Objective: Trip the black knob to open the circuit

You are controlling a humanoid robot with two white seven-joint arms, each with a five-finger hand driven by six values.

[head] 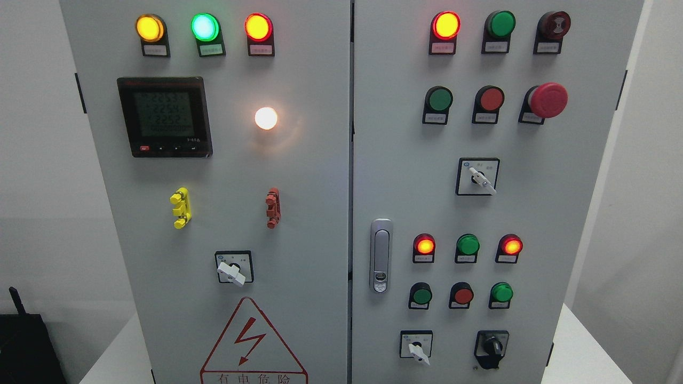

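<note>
The black knob [492, 346] sits at the lower right of the right door of a grey control cabinet [320, 213], its handle pointing roughly straight up and down. A white selector switch [417, 348] is to its left on the same row. Neither of my hands shows in the head view.
Rows of lit and unlit lamps and push buttons [463, 244] sit above the knob, with a red mushroom stop button [547, 100] higher up. A silver door latch [380, 255] is on the right door's left edge. The left door holds a meter [165, 116], a white switch [232, 271] and a warning triangle [251, 341].
</note>
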